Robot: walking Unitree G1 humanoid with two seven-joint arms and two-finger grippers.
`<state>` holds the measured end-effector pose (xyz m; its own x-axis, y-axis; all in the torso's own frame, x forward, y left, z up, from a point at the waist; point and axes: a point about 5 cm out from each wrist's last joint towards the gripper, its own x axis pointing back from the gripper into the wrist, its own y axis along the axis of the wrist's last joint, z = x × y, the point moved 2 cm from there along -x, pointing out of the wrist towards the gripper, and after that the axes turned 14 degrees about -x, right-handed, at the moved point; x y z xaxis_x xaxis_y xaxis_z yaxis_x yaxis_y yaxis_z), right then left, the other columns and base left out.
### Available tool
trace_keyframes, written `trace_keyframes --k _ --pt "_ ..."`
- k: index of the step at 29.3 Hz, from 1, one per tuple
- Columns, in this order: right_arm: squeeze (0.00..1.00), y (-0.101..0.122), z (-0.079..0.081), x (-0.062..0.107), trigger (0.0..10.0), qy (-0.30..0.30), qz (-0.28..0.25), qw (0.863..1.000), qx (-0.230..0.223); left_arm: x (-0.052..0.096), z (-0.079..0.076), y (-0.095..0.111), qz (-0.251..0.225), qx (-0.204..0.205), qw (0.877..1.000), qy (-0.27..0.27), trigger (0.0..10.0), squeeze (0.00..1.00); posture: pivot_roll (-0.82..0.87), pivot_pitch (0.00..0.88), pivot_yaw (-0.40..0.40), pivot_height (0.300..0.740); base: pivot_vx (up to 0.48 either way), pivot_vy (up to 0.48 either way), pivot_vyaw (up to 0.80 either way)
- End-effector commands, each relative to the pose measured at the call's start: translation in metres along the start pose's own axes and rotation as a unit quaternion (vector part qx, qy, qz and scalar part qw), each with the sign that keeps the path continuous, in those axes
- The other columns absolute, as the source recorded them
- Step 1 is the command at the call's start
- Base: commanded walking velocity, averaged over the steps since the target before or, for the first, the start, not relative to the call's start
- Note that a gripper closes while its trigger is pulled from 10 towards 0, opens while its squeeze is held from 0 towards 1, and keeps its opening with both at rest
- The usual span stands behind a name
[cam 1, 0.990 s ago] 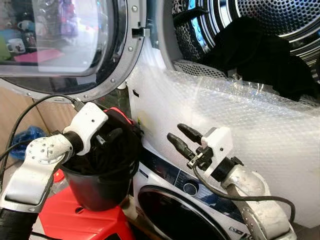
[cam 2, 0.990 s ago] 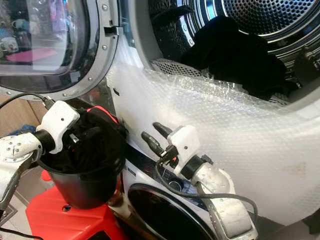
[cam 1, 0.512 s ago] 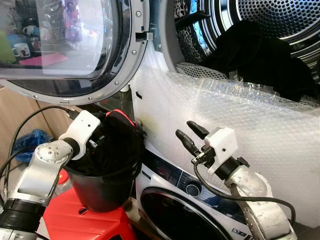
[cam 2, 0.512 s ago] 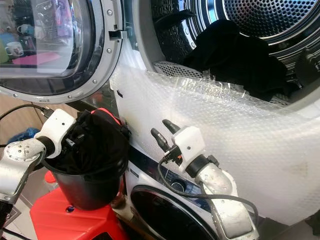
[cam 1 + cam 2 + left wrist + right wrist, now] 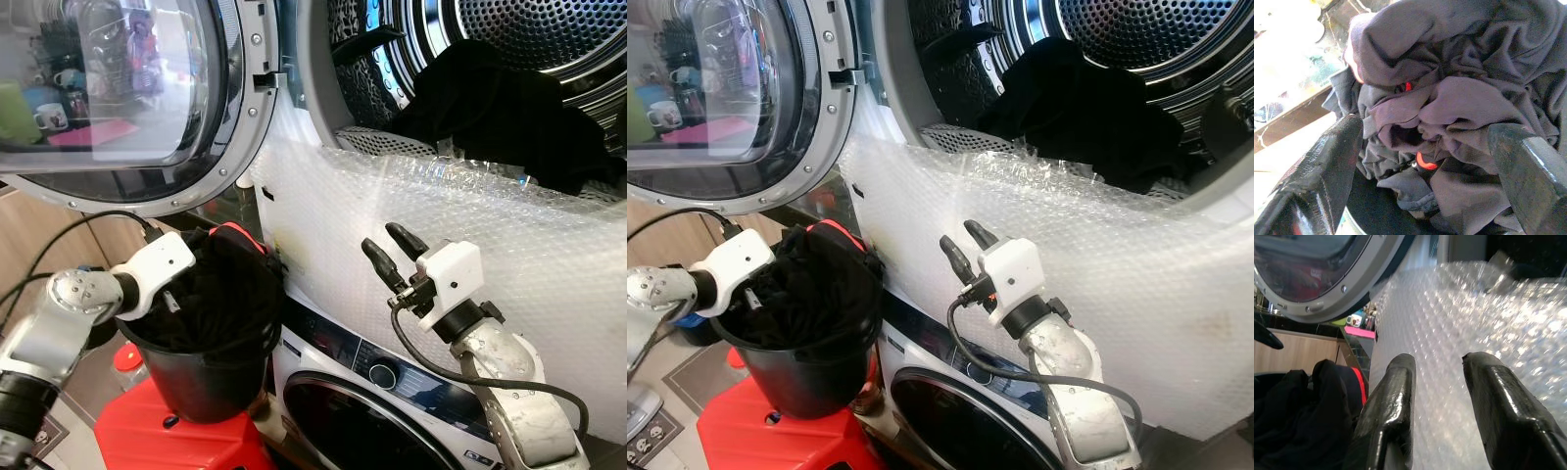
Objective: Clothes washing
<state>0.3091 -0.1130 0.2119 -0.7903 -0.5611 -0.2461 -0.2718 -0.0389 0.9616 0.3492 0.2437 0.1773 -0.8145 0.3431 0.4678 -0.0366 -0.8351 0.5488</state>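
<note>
A black bucket (image 5: 208, 377) on a red stool (image 5: 186, 441) holds a heap of dark clothes (image 5: 227, 294) with a red trim. My left gripper (image 5: 1420, 147) reaches in over the bucket's left rim. It is open, one finger (image 5: 1322, 166) on each side of the heap, gripping nothing. My right gripper (image 5: 390, 253) is open and empty, raised close to the bubble wrap (image 5: 509, 235) below the drum opening. More black clothes (image 5: 509, 108) lie in the upper drum (image 5: 549, 29).
The round glass door (image 5: 118, 98) stands open at the left, above the bucket. A second front-loading washer (image 5: 382, 392) sits below the bubble-wrapped one, right of the stool. A cable (image 5: 88, 220) runs from my left wrist.
The view has shifted slightly. My right gripper has risen a little toward the bubble wrap. My left wrist has sunk lower at the bucket's rim.
</note>
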Motion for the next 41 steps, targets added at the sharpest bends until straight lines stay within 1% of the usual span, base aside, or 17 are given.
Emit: trace_keyframes --k 1,2,3,5,8,10,13,14,17,21,26,27,28,29,30,36,41 --pt "0.0 0.006 0.001 0.002 10.0 0.0 -0.013 1.0 0.005 0.001 0.004 -0.003 -0.004 0.012 1.0 -0.003 10.0 0.0 0.17 0.0 0.049 0.74 0.0 0.0 0.0" --pt "0.0 0.008 0.001 0.002 10.0 0.001 -0.014 1.0 0.007 -0.002 0.005 -0.003 -0.01 0.02 1.0 -0.003 10.0 0.0 0.16 0.0 0.038 0.74 0.0 0.0 0.0" --pt "0.0 0.01 0.001 0.002 10.0 0.003 -0.016 1.0 0.009 -0.005 0.004 -0.001 -0.028 0.047 0.998 -0.014 10.0 0.0 0.16 0.0 0.038 0.74 0.0 0.0 0.0" --pt "0.0 0.012 0.001 0.002 10.0 0.006 -0.018 1.0 0.011 -0.007 0.005 -0.001 -0.031 0.055 0.998 -0.015 10.0 0.0 0.16 0.0 0.028 0.74 0.0 0.0 0.0" --pt "0.0 0.022 0.002 0.0 10.0 0.017 -0.028 0.999 0.02 -0.022 0.01 -0.004 -0.043 0.107 0.993 -0.009 10.0 0.0 0.15 0.0 0.015 0.74 0.0 0.0 0.0" --pt "0.0 0.028 0.005 -0.001 10.0 0.025 -0.034 0.999 0.024 -0.028 0.01 -0.013 -0.014 0.133 0.991 -0.002 10.0 0.0 0.14 0.0 0.012 0.74 0.0 0.0 0.0" --pt "0.0 0.031 0.005 0.0 10.0 0.028 -0.037 0.999 0.026 -0.03 0.007 -0.018 0.004 0.143 0.99 -0.006 10.0 0.0 0.13 0.004 0.014 0.74 0.0 0.0 0.0" --pt "0.0 0.033 0.003 0.002 10.0 0.025 -0.037 0.999 0.03 -0.032 -0.002 -0.021 -0.011 0.175 0.984 -0.03 10.0 0.0 0.13 0.008 0.01 0.74 0.0 0.0 0.0" --pt "0.0 0.034 0.001 0.006 10.0 0.022 -0.032 0.999 0.035 -0.042 -0.02 -0.024 -0.015 0.223 0.973 -0.059 10.0 0.0 0.12 0.014 0.007 0.74 0.0 0.0 0.0" --pt "0.0 0.035 0.0 0.006 10.0 0.022 -0.028 0.999 0.039 -0.052 -0.039 -0.03 0.007 0.227 0.971 -0.076 10.0 0.0 0.11 0.021 0.001 0.74 0.0 0.0 0.0" --pt "0.0 0.04 0.001 0.005 10.0 0.025 -0.033 0.998 0.039 -0.051 -0.036 -0.035 0.008 0.234 0.97 -0.06 10.0 0.0 0.1 0.034 -0.005 0.74 0.0 0.0 0.0" --pt "0.0 0.04 0.002 0.005 10.0 0.026 -0.033 0.998 0.039 -0.05 -0.035 -0.036 0.01 0.235 0.97 -0.055 9.0 0.0 0.1 0.037 -0.007 0.74 0.0 0.0 0.0" --pt "0.0 0.04 0.002 0.005 10.0 0.026 -0.033 0.998 0.039 -0.05 -0.035 -0.036 0.01 0.235 0.97 -0.055 9.0 0.0 0.1 0.037 -0.007 0.74 0.0 0.0 0.0" --pt "0.0 0.041 0.002 0.006 10.0 0.027 -0.033 0.998 0.039 -0.05 -0.033 -0.035 0.009 0.235 0.971 -0.05 5.6 0.0 0.1 0.044 -0.01 0.74 0.0 0.0 0.0" --pt "0.0 0.042 0.003 0.006 10.0 0.03 -0.033 0.998 0.039 -0.051 -0.029 -0.034 0.009 0.234 0.971 -0.043 0.0 0.0 0.09 0.05 -0.013 0.74 0.0 0.0 0.0" --pt "0.0 0.043 0.004 0.007 10.0 0.035 -0.031 0.998 0.038 -0.052 -0.019 -0.029 -0.003 0.243 0.97 -0.016 0.0 0.0 0.08 0.058 -0.023 0.74 0.0 0.0 0.0" --pt "0.0 0.048 0.005 0.007 10.0 0.037 -0.033 0.998 0.039 -0.049 -0.015 -0.032 -0.011 0.268 0.963 0.008 0.0 0.0 0.08 0.061 -0.036 0.74 0.0 0.0 0.0"
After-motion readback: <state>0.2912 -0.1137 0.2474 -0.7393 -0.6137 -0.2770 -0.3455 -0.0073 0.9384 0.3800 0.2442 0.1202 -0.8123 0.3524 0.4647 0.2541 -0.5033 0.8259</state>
